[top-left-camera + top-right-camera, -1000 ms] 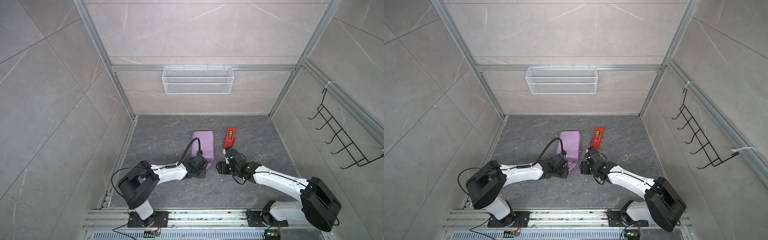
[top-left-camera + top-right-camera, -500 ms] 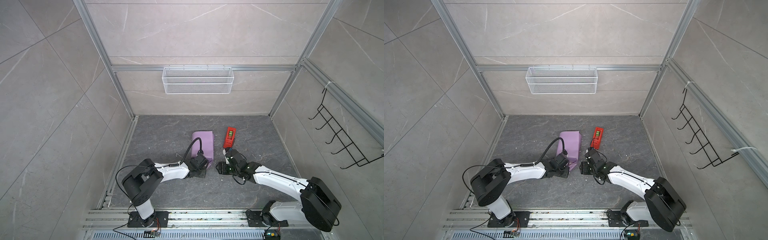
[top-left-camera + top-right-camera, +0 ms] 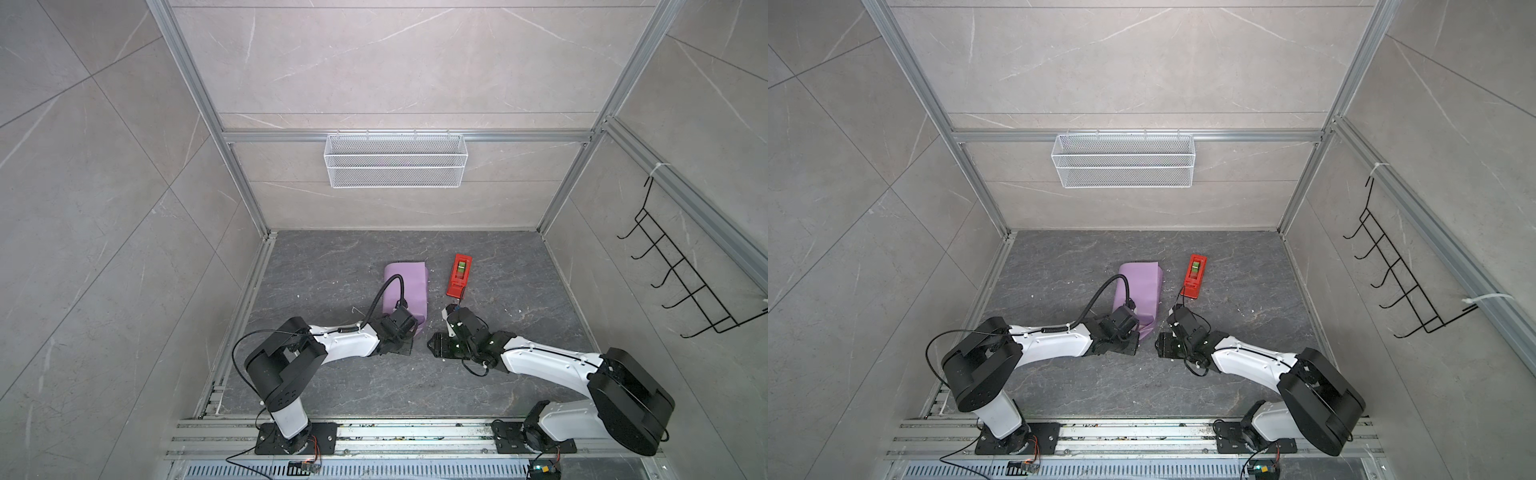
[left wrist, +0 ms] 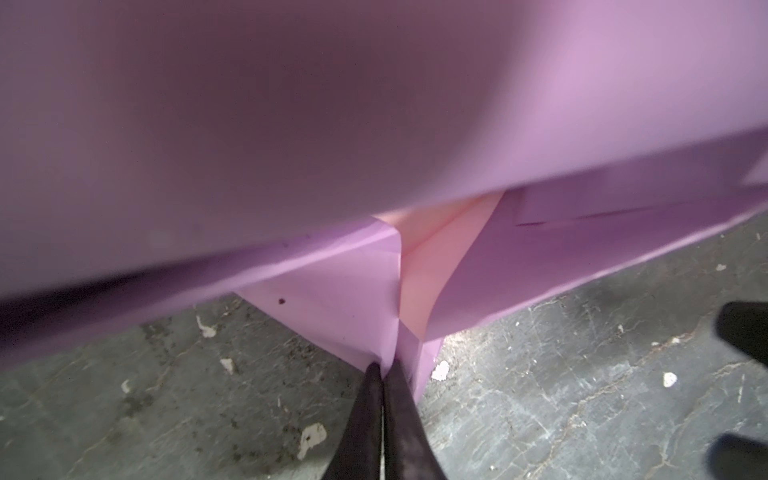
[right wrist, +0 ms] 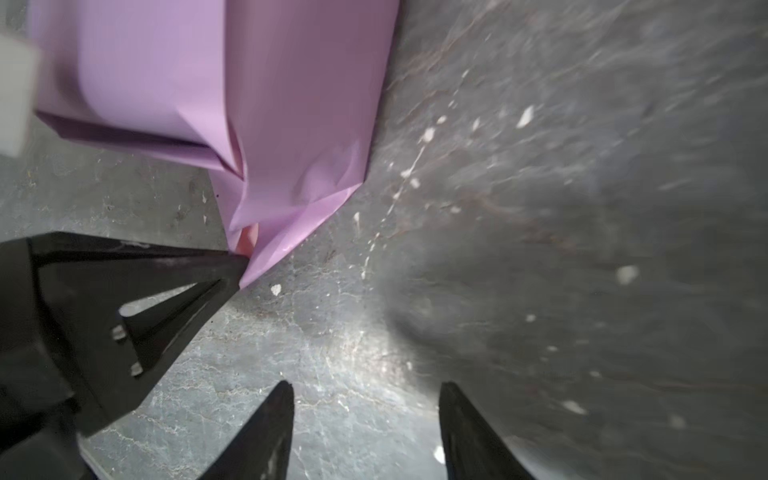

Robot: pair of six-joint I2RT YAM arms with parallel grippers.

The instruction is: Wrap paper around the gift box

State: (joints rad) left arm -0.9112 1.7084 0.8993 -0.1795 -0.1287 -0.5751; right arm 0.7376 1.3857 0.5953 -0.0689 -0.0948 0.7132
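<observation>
The paper [image 3: 405, 286] [image 3: 1140, 291] lies lilac side out, folded over a low block in the middle of the floor; the gift box is hidden under it. In the left wrist view the near end of the paper [image 4: 374, 124] is tucked into a pointed flap, and its pale pink inner side [image 4: 428, 266] shows in the fold. My left gripper [image 4: 384, 368] [image 3: 417, 332] [image 3: 1144, 332] is shut on that flap's tip. My right gripper [image 5: 365, 386] [image 3: 431, 343] [image 3: 1158, 345] stands open just to the right over bare floor, with nothing between its fingers.
A red tape dispenser [image 3: 459, 276] [image 3: 1196, 276] lies right of the paper. A white wire basket [image 3: 395, 166] hangs on the back wall and a black hook rack [image 3: 685, 270] on the right wall. White scraps dot the grey floor [image 5: 540, 208].
My left gripper's jaws have closed onto the paper's near flap, and the left arm has shifted slightly. The right arm has drawn back slightly toward the front.
</observation>
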